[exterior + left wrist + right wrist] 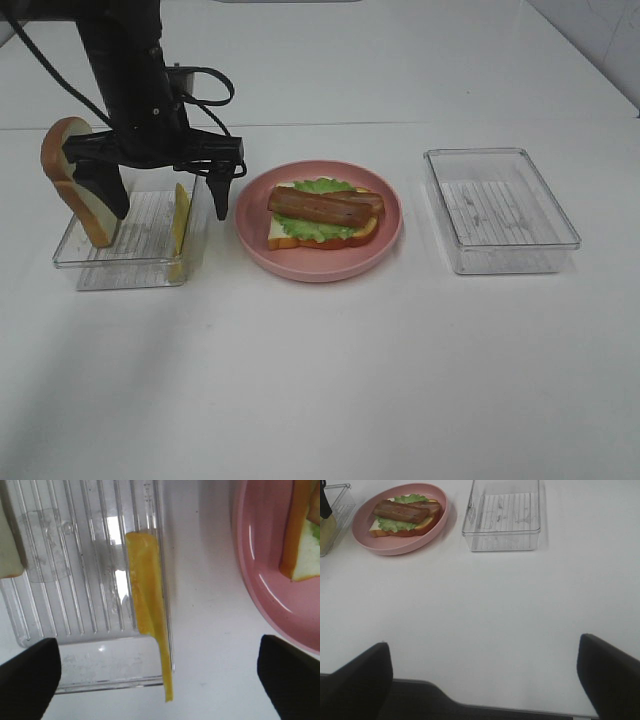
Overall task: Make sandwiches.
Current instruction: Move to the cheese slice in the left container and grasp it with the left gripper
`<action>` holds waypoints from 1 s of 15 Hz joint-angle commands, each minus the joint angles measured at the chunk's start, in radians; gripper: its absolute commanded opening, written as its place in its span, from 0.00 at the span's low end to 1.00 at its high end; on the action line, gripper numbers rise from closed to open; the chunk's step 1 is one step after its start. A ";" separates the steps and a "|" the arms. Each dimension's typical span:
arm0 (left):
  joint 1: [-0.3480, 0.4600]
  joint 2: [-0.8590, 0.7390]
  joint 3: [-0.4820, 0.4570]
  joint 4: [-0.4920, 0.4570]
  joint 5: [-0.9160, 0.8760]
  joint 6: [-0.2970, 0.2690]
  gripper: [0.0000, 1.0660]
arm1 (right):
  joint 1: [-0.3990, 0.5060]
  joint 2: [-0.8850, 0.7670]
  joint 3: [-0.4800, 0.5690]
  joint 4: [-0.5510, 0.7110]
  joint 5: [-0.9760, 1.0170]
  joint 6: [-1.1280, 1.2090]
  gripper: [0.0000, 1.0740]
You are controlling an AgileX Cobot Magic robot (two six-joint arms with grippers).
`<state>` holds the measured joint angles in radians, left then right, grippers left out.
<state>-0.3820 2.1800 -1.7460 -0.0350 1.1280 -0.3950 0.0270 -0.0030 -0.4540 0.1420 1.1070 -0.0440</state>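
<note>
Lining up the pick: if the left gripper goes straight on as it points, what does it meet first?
Probably the cheese slice standing on edge against the container wall, centred under the open left gripper; depth is unclear.

My matt-black, thick-jointed left arm (125,60) carries glossy black cables (205,70) that loop off its side, and it ends in a broad black crossbar (150,148). My two left fingers (220,195) are black wedges tapering to narrow tips. My right fingers (357,685) are equally black and smooth, with rounded corners.
</note>
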 commanded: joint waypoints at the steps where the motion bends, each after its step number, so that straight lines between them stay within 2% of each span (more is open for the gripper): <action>1: 0.012 0.021 0.008 -0.007 -0.030 -0.014 0.91 | -0.003 -0.025 0.004 0.004 -0.007 -0.001 0.89; 5: 0.012 0.051 0.001 -0.006 -0.038 -0.014 0.82 | -0.003 -0.025 0.004 0.004 -0.007 -0.001 0.89; 6: 0.012 0.053 0.001 -0.006 -0.038 -0.014 0.77 | -0.003 -0.025 0.004 0.004 -0.007 -0.001 0.89; 8: 0.012 0.053 -0.006 -0.005 -0.041 -0.014 0.62 | -0.003 -0.025 0.004 0.004 -0.007 -0.001 0.89; 9: 0.012 0.053 -0.007 -0.004 -0.041 -0.014 0.58 | -0.003 -0.025 0.004 0.004 -0.007 -0.001 0.89; 10: 0.012 0.053 -0.007 0.003 -0.040 -0.015 0.43 | -0.003 -0.025 0.004 0.004 -0.007 -0.001 0.89; 14: 0.012 0.053 -0.007 0.006 -0.041 -0.014 0.25 | -0.003 -0.025 0.004 0.004 -0.007 -0.001 0.89; 15: 0.012 0.053 -0.007 0.006 -0.047 -0.008 0.13 | -0.003 -0.025 0.004 0.004 -0.007 -0.001 0.89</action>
<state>-0.3700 2.2300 -1.7470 -0.0310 1.0910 -0.3990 0.0270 -0.0030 -0.4540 0.1420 1.1070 -0.0440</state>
